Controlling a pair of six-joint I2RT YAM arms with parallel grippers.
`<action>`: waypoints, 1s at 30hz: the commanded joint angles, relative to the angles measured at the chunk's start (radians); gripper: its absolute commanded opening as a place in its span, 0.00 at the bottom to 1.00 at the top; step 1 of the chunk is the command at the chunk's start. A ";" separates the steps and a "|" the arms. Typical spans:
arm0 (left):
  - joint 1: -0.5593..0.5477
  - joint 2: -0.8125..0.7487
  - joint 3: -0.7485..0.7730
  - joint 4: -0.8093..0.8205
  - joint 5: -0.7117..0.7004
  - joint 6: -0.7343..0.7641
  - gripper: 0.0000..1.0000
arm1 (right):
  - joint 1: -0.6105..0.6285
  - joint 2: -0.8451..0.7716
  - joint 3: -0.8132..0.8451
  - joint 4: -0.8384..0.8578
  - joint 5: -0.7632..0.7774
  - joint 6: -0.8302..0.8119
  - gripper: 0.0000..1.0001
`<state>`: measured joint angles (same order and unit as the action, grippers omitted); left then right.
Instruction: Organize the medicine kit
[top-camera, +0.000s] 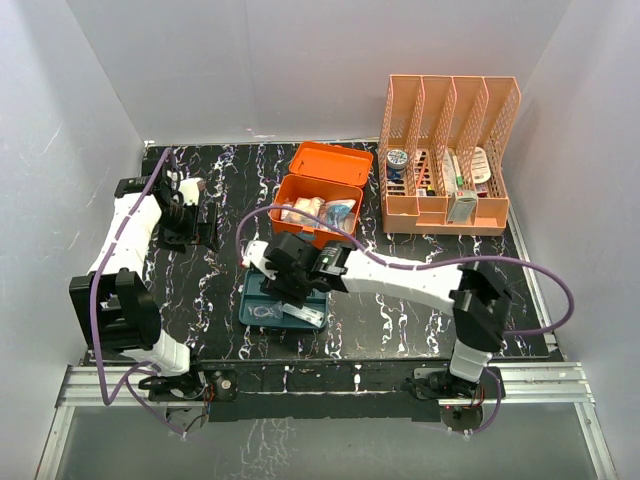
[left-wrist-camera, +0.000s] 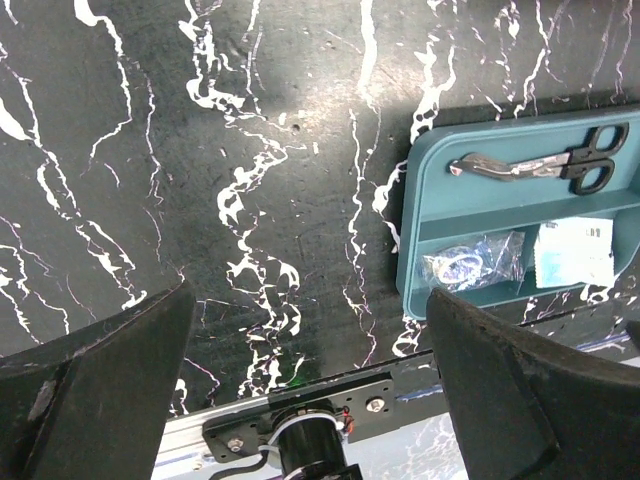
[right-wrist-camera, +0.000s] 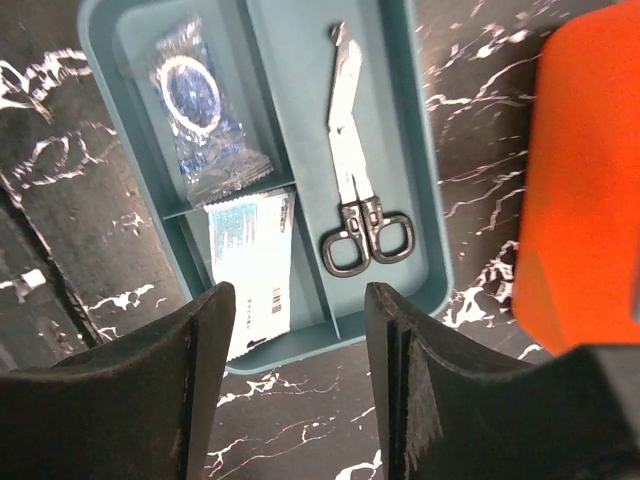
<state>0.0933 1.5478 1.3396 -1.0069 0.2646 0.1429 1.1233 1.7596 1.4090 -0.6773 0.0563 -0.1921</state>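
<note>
The orange medicine kit (top-camera: 318, 207) stands open at the table's middle back, lid (top-camera: 331, 161) tipped back, with wrapped items inside. Its teal divided tray (top-camera: 258, 312) lies out on the table in front of it. The tray (right-wrist-camera: 420, 150) holds black-handled scissors (right-wrist-camera: 355, 190), a clear packet (right-wrist-camera: 200, 110) and a white sachet (right-wrist-camera: 250, 265). My right gripper (top-camera: 290, 272) hovers over the tray, open and empty (right-wrist-camera: 295, 370); the kit's orange side (right-wrist-camera: 585, 170) is behind it. My left gripper (top-camera: 190, 215) is open and empty (left-wrist-camera: 310, 370) at the far left, seeing the tray (left-wrist-camera: 420, 200) from afar.
A peach slatted file organizer (top-camera: 445, 150) with bottles and packets stands at the back right. White walls close in the table on three sides. The left arm's base (left-wrist-camera: 300, 430) and metal rail show at the near edge.
</note>
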 joint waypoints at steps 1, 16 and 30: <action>-0.042 -0.071 0.001 -0.046 0.036 0.067 0.99 | 0.001 -0.095 0.028 0.013 0.045 0.034 0.53; -0.065 -0.069 -0.017 -0.062 0.045 0.079 0.99 | 0.000 -0.061 -0.149 0.080 -0.056 0.093 0.30; -0.064 -0.083 -0.034 -0.075 0.042 0.092 0.99 | 0.000 0.050 -0.220 0.157 -0.089 0.087 0.19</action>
<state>0.0288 1.5105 1.3113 -1.0527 0.2863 0.2207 1.1229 1.7958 1.2064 -0.5705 -0.0231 -0.1051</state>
